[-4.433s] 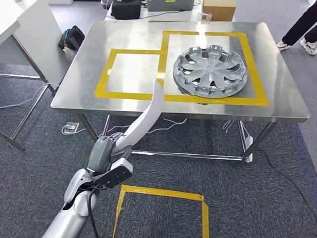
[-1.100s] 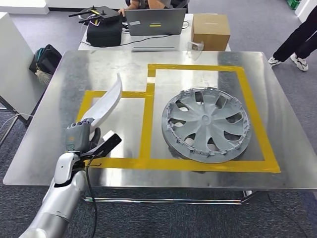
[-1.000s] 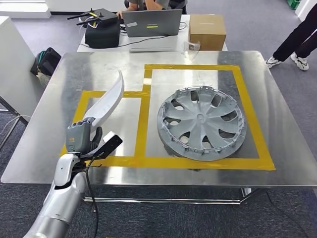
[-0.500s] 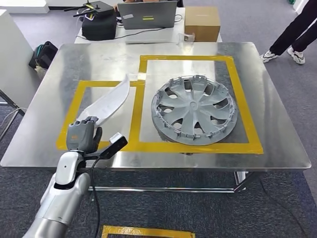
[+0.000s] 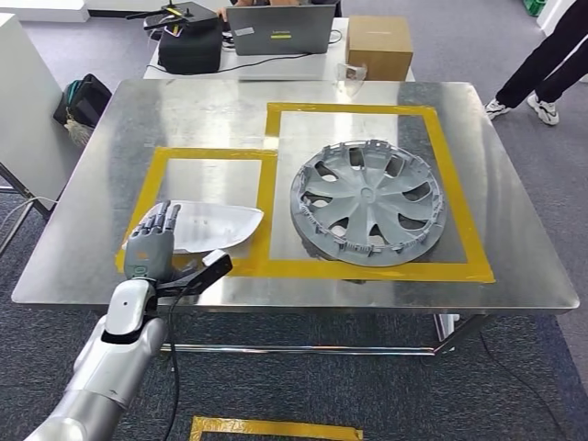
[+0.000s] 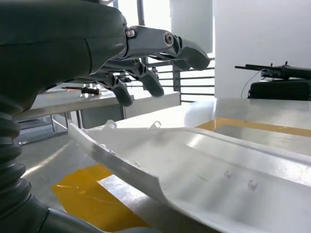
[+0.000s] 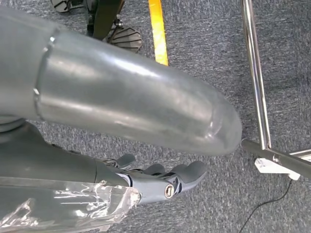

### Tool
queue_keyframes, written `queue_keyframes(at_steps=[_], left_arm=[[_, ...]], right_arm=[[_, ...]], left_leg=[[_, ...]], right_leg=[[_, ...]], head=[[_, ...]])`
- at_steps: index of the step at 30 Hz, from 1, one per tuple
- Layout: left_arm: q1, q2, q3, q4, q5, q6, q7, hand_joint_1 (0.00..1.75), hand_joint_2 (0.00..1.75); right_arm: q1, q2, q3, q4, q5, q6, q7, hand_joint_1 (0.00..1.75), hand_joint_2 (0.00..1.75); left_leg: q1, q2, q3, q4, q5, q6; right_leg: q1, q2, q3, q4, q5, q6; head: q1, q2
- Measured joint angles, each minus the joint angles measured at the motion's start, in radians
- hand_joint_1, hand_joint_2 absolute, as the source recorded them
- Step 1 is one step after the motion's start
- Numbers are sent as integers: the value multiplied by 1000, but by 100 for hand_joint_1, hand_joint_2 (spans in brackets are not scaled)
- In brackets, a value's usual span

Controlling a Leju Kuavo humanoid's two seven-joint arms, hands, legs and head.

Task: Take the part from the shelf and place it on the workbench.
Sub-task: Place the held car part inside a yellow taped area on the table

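White curved part lies flat on the steel workbench inside the smaller taped square, long axis toward three o'clock from the left hand, whose spread fingers hover over its near end, released.

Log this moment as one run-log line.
phase: release | white part: flat on workbench, small yellow square | left hand: fingers spread above the part's near end | right hand: hanging, holding nothing | hubcap: large square
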Motion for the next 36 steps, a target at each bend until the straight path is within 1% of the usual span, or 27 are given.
queue_keyframes(at_steps=[3, 6, 9, 12, 14, 16, 17, 18, 19, 20, 21, 22, 23, 24, 25, 26, 27, 28, 29, 30, 31, 32, 33, 34, 35, 36], left_arm=[[-2, 0, 1, 12, 8, 2, -4, 0, 0], [-1, -1, 3, 16, 39, 13, -32, 0, 0], [9, -3, 5, 12, 78, 35, -65, 0, 0], [21, -4, 7, 2, 91, 42, -78, 0, 0], [28, -4, 9, -8, 108, 45, -91, 0, 0], [43, -8, 10, -33, 138, 57, -115, 0, 0], [54, -12, 11, -52, 153, 65, -128, 0, 0], [66, -17, 11, -75, 170, 74, -141, 0, 0], [80, -23, 11, -99, 188, 82, -153, 0, 0], [98, -28, 11, -125, 207, 90, -166, 0, 0], [118, -32, 11, -154, 227, 97, -179, 0, 0], [139, -35, 10, -182, 248, 103, -192, 0, 0], [161, -37, 10, -210, 266, 110, -204, 0, 0], [181, -39, 10, -237, 283, 118, -215, 0, 0], [199, -40, 10, -261, 300, 128, -227, 0, 0], [215, -40, 10, -282, 319, 142, -240, 0, 0], [230, -40, 12, -303, 342, 159, -256, 0, 0], [243, -40, 15, -321, 369, 177, -273, 0, 0], [256, -40, 19, -336, 403, 196, -294, 0, 0], [267, -40, 24, -349, 441, 214, -317, 0, 0], [278, -39, 31, -356, 480, 228, -339, 0, 0], [289, -37, 39, -361, 514, 239, -358, 0, 0], [299, -34, 47, -363, 538, 246, -371, 0, 0], [306, -30, 54, -364, 552, 250, -379, 0, 0], [311, -28, 60, -364, 557, 252, -383, 0, 0], [313, -27, 64, -365, 560, 252, -386, 0, 0]], right_arm=[[0, 0, 0, 0, -1, 0, 0, 0, 0], [0, 0, 2, 0, -8, 0, 0, 0, 0], [1, 0, 4, 0, -18, -1, 0, 0, 0], [1, 0, 5, 0, -22, -3, 0, 0, 0], [1, 0, 5, 0, -23, -4, 0, 0, 0], [2, 1, 4, 0, -26, -5, 0, 0, 0], [4, 1, 4, 0, -28, -5, 0, 0, 0], [5, 1, 3, 0, -31, -5, 0, 0, 0], [7, 2, 1, 0, -32, -4, 0, 0, 0], [8, 3, -2, 0, -34, -3, 0, 0, 0], [10, 5, -5, -1, -36, 2, 0, 0, 0], [12, 7, -10, -1, -38, 11, 0, 0, 0], [14, 10, -15, -2, -39, 24, 0, 0, 0], [16, 11, -19, -3, -40, 39, 1, 0, 0], [18, 12, -23, -4, -41, 54, 1, 0, 0], [19, 12, -27, -6, -42, 71, 1, 0, 0], [19, 14, -32, -8, -42, 90, 3, 0, 0], [20, 17, -37, -10, -41, 110, 5, 0, 0], [22, 19, -43, -12, -38, 128, 8, 0, 0], [24, 23, -50, -14, -34, 143, 12, 0, 0], [26, 25, -56, -17, -29, 154, 14, 0, 0], [27, 27, -63, -20, -24, 162, 16, 0, 0], [27, 30, -68, -24, -21, 167, 17, 0, 0], [27, 32, -73, -27, -18, 170, 18, 0, 0], [26, 34, -76, -30, -17, 171, 18, 0, 0], [27, 35, -79, -33, -16, 171, 18, 0, 0]], left_leg=[[0, 0, -1, 0, 0, 0], [0, 0, -2, 0, 0, 0], [-1, 0, -3, 1, 0, 1], [-5, 0, -4, 2, 0, 4], [-8, 0, -6, 3, 0, 9], [-10, 0, -5, -1, 8, 18], [-8, 1, -4, -5, 15, 23], [-5, 2, -4, -10, 23, 28], [-2, 3, -5, -14, 28, 31], [-1, 4, -7, -15, 31, 33], [0, 5, -11, -15, 33, 34], [0, 6, -14, -15, 35, 33], [0, 7, -17, -15, 37, 32], [0, 8, -20, -14, 39, 29], [2, 7, -23, -14, 42, 26], [3, 3, -26, -12, 44, 21], [5, -1, -30, -10, 47, 15], [5, -6, -34, -8, 51, 9], [5, -11, -37, -6, 54, 2], [4, -16, -41, -5, 59, -5], [5, -22, -43, -4, 64, -11], [6, -25, -48, -1, 61, -17], [8, -25, -56, 12, 45, -24], [9, -22, -70, 42, 14, -30], [11, -17, -89, 93, -32, -36], [12, -13, -112, 160, -79, -42]], right_leg=[[0, 0, -1, 0, 0, 0], [0, 0, -2, 0, 0, 0], [-2, 0, -2, -1, 2, 3], [-5, 0, -2, -1, 3, 7], [-9, 0, -2, -2, 5, 12], [-12, 0, -2, -5, 10, 21], [-12, 0, -6, -2, 4, 25], [-12, 0, -13, 15, -13, 28], [-11, -1, -27, 52, -45, 29], [-11, -1, -48, 112, -88, 30], [-11, -1, -71, 185, -130, 31], [-11, -1, -89, 249, -160, 33], [-11, -1, -93, 285, -174, 34], [-11, -2, -78, 280, -169, 34], [-12, -2, -42, 234, -148, 34], [-13, 2, 8, 159, -126, 35], [-14, 12, 56, 88, -110, 33], [-14, 22, 90, 37, -100, 30], [-14, 31, 109, 8, -100, 25], [-12, 34, 111, 6, -100, 19], [-13, 29, 106, 7, -98, 11], [-13, 21, 102, 5, -96, 2], [-13, 13, 95, 6, -90, -7], [-14, 4, 87, 5, -83, -16], [-14, -6, 78, 5, -75, -22], [-13, -15, 67, 5, -68, -26]], head=[[0, 0], [0, 0], [0, 0], [0, 0], [-1, 0], [-1, 0], [-1, 0], [0, 0], [2, 0], [3, 0], [4, 0], [3, 0], [3, 0], [3, 0], [3, 0], [3, 0], [3, 0], [2, 0], [2, 0], [1, 0], [0, 0], [0, 0], [-1, 0], [-3, 0], [-4, 0], [-5, 0]])
